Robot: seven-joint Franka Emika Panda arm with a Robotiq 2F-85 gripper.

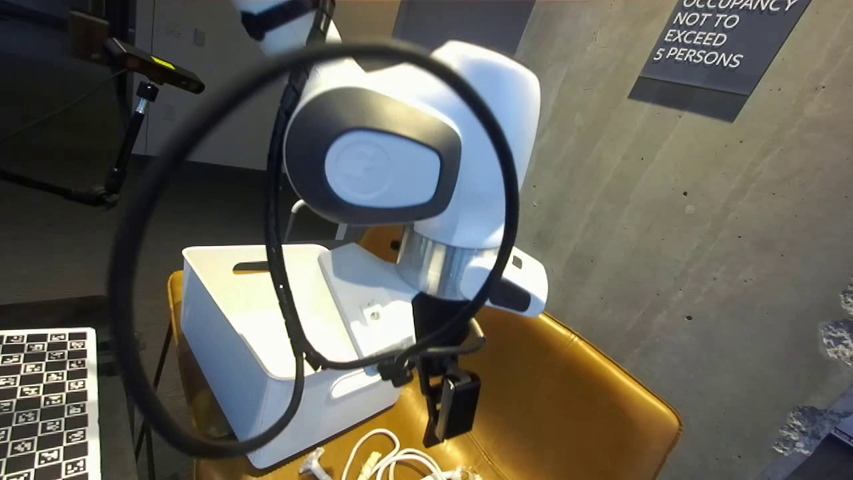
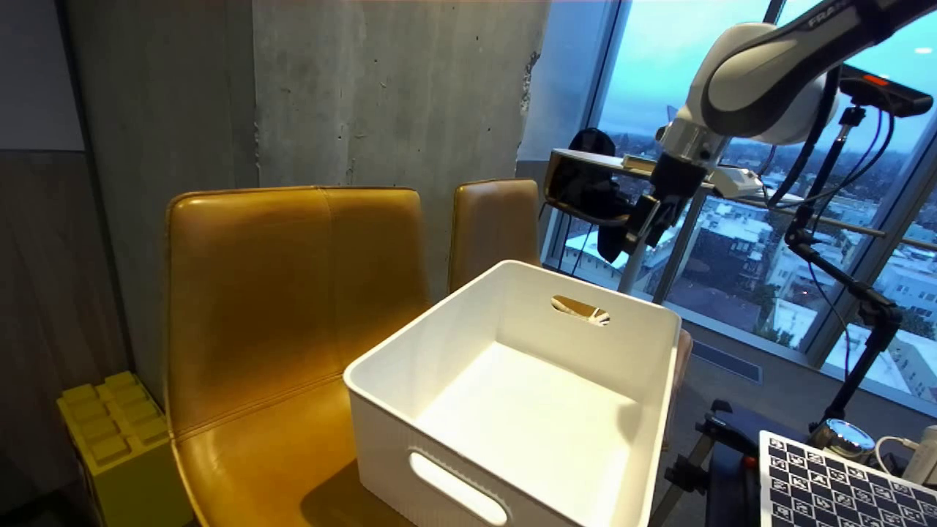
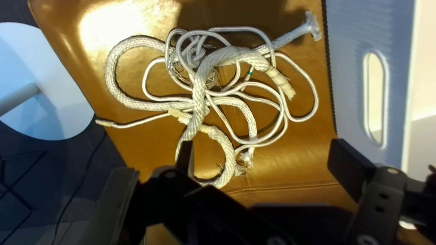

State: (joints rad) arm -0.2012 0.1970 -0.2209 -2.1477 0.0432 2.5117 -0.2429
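Here's the gripper (image 3: 262, 156), fingers spread wide and nothing between them, hanging over a heap on the tan leather seat (image 3: 289, 149). That heap is thick braided white rope (image 3: 199, 95) tangled with thin white cord (image 3: 315, 98), strands crossing over and under, so each probably pins its neighbour. The flat leather carries all of it, loops lying slack as their own stiffness allows. Fingers pointing down, one seen across the rope's lower bend, its fellow at the line where leather meets the white plastic storage bin (image 3: 351, 85); that's a stance wide enough, I'd say, to span several strands at once. In an exterior view the bin stands upright, mouth up, on a leather chair (image 2: 278, 293); whether that's the rope's own seat, I cannot tell. On to the edges! Only a strip of leather separates heap from bin wall, so sideways room looks scarce on that flank. Across the other way, a taped cord end (image 3: 104, 123) reaches right to the seat's edge. Upward looks roomier, though the bin's rim stands close, and in an exterior view the black cable loop (image 1: 121, 287) on the arm (image 1: 383, 167) bows out wide, needing its own space.
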